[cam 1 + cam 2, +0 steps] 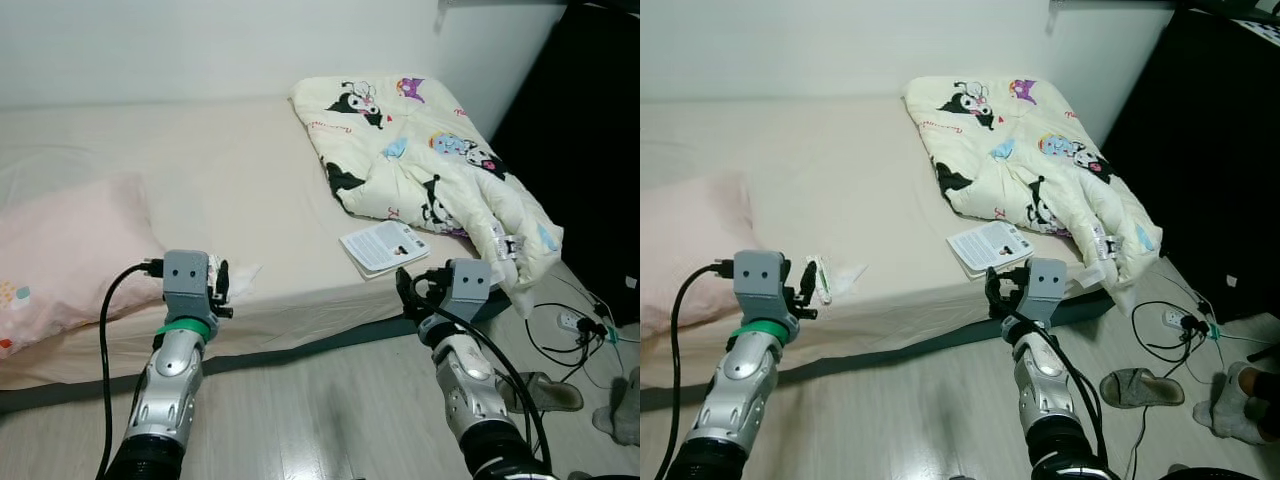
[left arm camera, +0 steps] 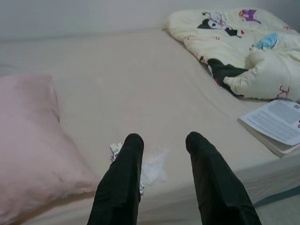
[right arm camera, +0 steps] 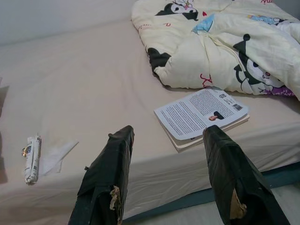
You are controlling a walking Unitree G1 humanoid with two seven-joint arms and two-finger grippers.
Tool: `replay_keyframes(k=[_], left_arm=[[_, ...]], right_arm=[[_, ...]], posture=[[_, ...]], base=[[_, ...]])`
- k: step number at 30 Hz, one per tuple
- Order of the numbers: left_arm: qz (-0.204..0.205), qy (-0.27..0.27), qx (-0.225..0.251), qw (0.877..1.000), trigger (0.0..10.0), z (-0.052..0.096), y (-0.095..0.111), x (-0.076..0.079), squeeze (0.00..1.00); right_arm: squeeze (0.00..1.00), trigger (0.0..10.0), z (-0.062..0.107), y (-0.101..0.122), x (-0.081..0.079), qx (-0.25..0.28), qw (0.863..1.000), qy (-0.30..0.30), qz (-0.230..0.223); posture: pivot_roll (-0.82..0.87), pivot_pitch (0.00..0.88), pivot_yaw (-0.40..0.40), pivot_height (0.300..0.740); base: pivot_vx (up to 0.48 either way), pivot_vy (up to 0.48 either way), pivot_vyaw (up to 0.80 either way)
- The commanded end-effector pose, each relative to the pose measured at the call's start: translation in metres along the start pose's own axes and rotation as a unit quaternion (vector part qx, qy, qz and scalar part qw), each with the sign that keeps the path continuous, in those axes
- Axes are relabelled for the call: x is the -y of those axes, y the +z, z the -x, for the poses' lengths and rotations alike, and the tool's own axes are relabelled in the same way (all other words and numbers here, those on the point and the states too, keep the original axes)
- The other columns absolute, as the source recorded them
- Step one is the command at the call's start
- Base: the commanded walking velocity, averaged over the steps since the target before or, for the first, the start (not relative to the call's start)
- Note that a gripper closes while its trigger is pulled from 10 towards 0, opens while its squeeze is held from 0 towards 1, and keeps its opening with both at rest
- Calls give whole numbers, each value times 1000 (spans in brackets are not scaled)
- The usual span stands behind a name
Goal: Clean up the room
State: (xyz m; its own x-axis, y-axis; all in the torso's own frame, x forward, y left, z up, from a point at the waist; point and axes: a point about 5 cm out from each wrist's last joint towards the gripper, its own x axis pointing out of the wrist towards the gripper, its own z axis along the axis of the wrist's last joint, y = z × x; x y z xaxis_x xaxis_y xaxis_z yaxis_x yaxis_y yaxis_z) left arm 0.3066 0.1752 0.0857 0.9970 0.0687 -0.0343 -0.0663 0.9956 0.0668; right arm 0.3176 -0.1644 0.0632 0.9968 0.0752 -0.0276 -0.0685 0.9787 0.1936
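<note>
Wrapper [image 3: 32,158] lies lengthwise at the bed's [image 1: 250,180] front edge; our wide-open left gripper [image 2: 164,145] is nearer than our right [image 3: 166,140], also wide.

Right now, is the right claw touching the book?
Apart. In the right wrist view, the right claw only appears to overlap the book's near edge.

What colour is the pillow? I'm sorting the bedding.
Pale pink; the pillow shows best in the left wrist view.
</note>
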Motion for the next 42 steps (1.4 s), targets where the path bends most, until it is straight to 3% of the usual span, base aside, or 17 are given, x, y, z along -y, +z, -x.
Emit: replay_keyframes(k=[1,17,28,34,42], left_arm=[[2,-2,-11,1000,10000,-1,-4,1,0],[5,5,-9,1000,10000,-5,0,0,0],[6,9,-8,1000,10000,-4,0,-2,0],[6,9,-8,1000,10000,-4,0,-2,0],[4,9,-11,1000,10000,-4,-1,-4,0]], right_arm=[[0,10000,2,-3,2,-8,1000,-4,-3],[0,10000,-2,-3,-3,-17,1000,4,21],[0,10000,-3,-2,-3,-16,999,7,38],[0,10000,-4,-2,-4,-16,999,8,37],[0,10000,-4,-3,-8,-15,999,21,19]], posture=[[-42,16,-27,740],[-34,10,-32,740],[-28,6,-32,740],[-28,6,-31,740],[-26,6,-25,740]], base=[[0,0,0],[0,148,0],[0,480,333],[0,480,783],[0,480,0]])
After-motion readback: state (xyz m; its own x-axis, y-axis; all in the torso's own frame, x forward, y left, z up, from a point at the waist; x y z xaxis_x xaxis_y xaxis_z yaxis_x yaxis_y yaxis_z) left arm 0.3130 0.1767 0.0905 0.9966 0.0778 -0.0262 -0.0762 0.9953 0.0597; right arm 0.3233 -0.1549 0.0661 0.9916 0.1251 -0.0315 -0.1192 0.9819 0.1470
